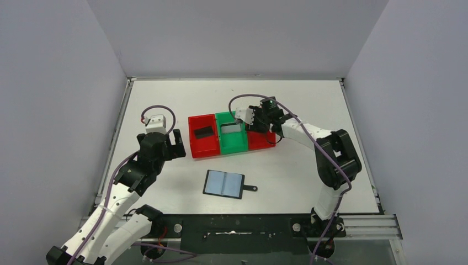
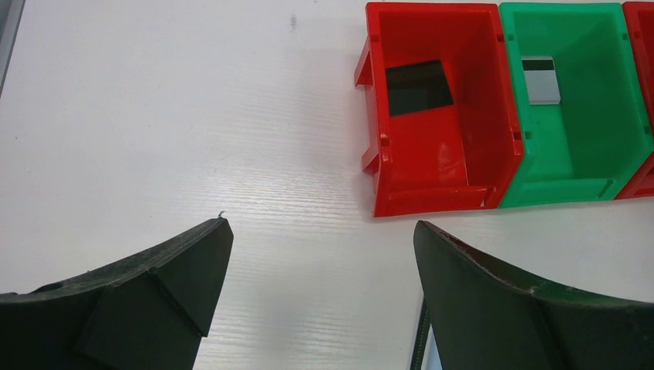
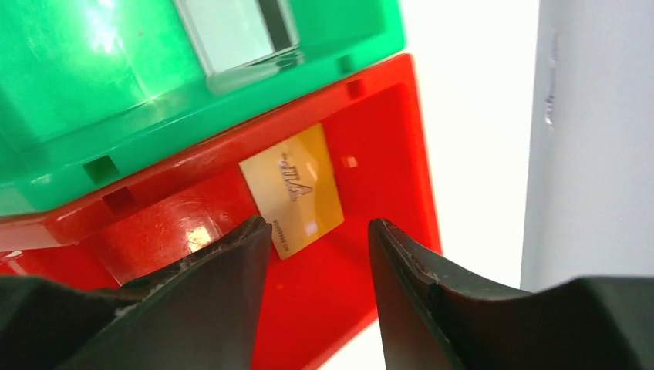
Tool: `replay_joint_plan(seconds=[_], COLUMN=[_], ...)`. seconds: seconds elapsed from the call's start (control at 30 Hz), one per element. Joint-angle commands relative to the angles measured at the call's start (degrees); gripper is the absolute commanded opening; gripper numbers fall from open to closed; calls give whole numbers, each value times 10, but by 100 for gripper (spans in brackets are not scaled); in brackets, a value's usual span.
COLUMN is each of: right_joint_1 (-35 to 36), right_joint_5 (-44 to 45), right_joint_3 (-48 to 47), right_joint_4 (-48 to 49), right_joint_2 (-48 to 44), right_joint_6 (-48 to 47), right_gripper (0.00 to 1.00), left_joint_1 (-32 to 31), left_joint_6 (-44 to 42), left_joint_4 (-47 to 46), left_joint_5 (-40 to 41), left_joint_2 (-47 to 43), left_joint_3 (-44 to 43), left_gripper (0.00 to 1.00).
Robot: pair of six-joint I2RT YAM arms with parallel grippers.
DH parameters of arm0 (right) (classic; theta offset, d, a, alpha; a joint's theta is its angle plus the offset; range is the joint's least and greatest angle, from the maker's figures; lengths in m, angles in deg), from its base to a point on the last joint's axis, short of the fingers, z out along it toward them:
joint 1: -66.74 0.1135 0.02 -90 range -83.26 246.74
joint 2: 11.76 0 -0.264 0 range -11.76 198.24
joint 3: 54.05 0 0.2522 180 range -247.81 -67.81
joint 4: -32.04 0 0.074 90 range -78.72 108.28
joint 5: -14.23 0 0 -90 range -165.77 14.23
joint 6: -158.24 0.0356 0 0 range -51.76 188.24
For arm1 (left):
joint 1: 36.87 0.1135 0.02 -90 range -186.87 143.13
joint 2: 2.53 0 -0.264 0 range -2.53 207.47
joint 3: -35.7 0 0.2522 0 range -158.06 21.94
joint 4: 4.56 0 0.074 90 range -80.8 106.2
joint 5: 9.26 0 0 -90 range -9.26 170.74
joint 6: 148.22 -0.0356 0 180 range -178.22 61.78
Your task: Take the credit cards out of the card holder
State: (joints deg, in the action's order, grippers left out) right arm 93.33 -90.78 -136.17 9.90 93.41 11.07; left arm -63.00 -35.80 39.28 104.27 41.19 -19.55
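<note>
The card holder (image 1: 223, 184) lies open on the table, blue-grey pockets up, its snap tab pointing right. A black card (image 1: 203, 132) lies in the left red bin (image 1: 202, 148) and shows in the left wrist view (image 2: 418, 87). A silver-grey card (image 1: 232, 128) lies in the green bin (image 1: 233, 146) and shows in the left wrist view (image 2: 541, 79). An orange-gold card (image 3: 293, 190) lies in the right red bin (image 3: 385, 139). My right gripper (image 3: 320, 231) is open just above that card, not holding it. My left gripper (image 2: 322, 231) is open and empty, left of the bins.
The three bins stand side by side at mid-table. The right arm (image 1: 309, 135) reaches over the right red bin (image 1: 263, 141) from the right. Grey walls close the table on three sides.
</note>
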Motion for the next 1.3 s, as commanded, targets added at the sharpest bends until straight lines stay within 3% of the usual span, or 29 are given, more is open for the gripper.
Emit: replay_joint_plan(seconds=[0.0,0.1,0.17,0.23,0.3,0.4,0.47,0.53,0.6,0.67,0.77,0.87,1.03,1.27], right_joint_1=[-8,-6,4,16,23,13,29,81,145,208,314,390,446,446], right_joint_5=[-12,15,56,113,139,85,86,139,203,296,436,499,515,449], right_joint_3=[1,17,27,35,26,-12,-9,42,80,83,49,-4,-68,-41], right_joint_4=[38,70,93,92,51,-80,-132,-97,-68,-98,-149,-202,-268,-200], right_joint_2=[-68,-109,-147,-179,-199,-188,-179,-207,-227,-224,-186,-127,-49,-36], right_joint_6=[81,185,294,425,593,812,900,979,1036,1101,1176,1227,1264,1257], right_gripper=[51,54,56,64,68,80,77,78,80,80,83,87,90,87], left_joint_1=[4,4,4,5,5,6,6,8,10,12,13,18,22,32], left_joint_6=[-9,-9,-9,-9,-8,-5,-2,1,5,10,22,27,34,42], left_joint_4=[-35,-35,-36,-35,-35,-31,-28,-25,-22,-18,-13,-12,-9,-11], left_joint_5=[-7,-9,-10,-10,-8,2,10,23,35,47,70,83,96,125], left_joint_2=[-2,-1,0,1,3,6,6,6,5,4,1,-2,-6,-26], left_joint_3=[-7,-6,-7,-7,-7,-9,-10,-11,-11,-13,-15,-14,-15,-10], left_gripper=[90,90,90,90,90,90,90,90,90,90,90,90,90,91])
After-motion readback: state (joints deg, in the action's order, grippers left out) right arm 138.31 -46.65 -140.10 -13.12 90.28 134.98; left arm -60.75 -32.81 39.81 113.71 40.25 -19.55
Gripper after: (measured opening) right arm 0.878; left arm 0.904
